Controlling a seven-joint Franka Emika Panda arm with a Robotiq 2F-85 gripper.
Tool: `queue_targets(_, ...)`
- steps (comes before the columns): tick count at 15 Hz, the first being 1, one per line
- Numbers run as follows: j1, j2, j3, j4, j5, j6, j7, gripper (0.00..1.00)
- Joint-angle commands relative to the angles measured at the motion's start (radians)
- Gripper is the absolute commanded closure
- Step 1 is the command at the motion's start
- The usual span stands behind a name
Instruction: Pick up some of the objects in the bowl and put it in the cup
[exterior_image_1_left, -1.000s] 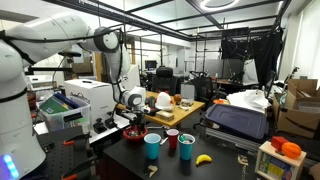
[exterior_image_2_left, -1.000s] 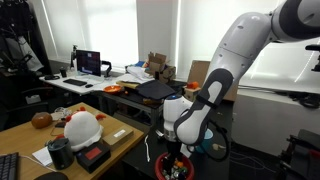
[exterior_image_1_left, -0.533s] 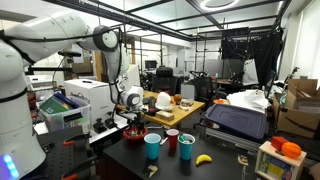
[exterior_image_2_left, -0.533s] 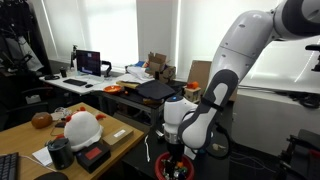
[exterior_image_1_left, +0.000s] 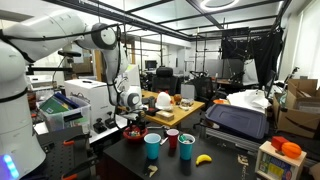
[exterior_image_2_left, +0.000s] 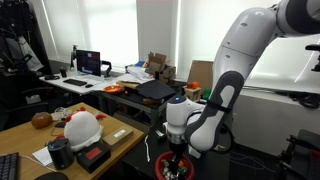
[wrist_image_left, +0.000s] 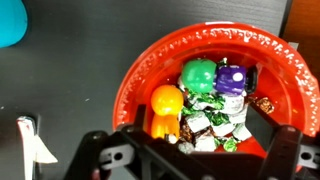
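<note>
The red bowl (wrist_image_left: 140, 75) fills the wrist view. It holds several small wrapped pieces, green, pale and brown (wrist_image_left: 212, 118), plus an orange piece (wrist_image_left: 165, 105), a green one (wrist_image_left: 197, 74) and a purple one (wrist_image_left: 232, 80). My gripper (wrist_image_left: 200, 138) is open, with its fingers down in the bowl on either side of the wrapped pieces. In both exterior views the gripper (exterior_image_1_left: 133, 123) (exterior_image_2_left: 175, 158) sits right over the bowl (exterior_image_1_left: 135, 135) (exterior_image_2_left: 176, 172). A teal cup (exterior_image_1_left: 152, 146), a red cup (exterior_image_1_left: 172, 140) and another teal cup (exterior_image_1_left: 187, 148) stand beside the bowl.
A banana (exterior_image_1_left: 204, 158) lies on the dark table past the cups. A teal cup rim (wrist_image_left: 10, 20) shows at the wrist view's top left, and a white scrap (wrist_image_left: 38, 145) lies left of the bowl. A wooden desk with a white helmet (exterior_image_2_left: 82, 127) stands nearby.
The gripper has turned slightly in place over the bowl. The bowl and the cups have not moved.
</note>
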Motion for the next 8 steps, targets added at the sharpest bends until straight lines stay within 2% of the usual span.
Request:
queue_targets(1, 0.008, -0.040, -0.016, -0.054, -0.011, 0.039, -0.018, 0.00)
queue_targets(8, -0.015, -0.029, 0.021, -0.063, 0.009, 0.052, -0.027, 0.00)
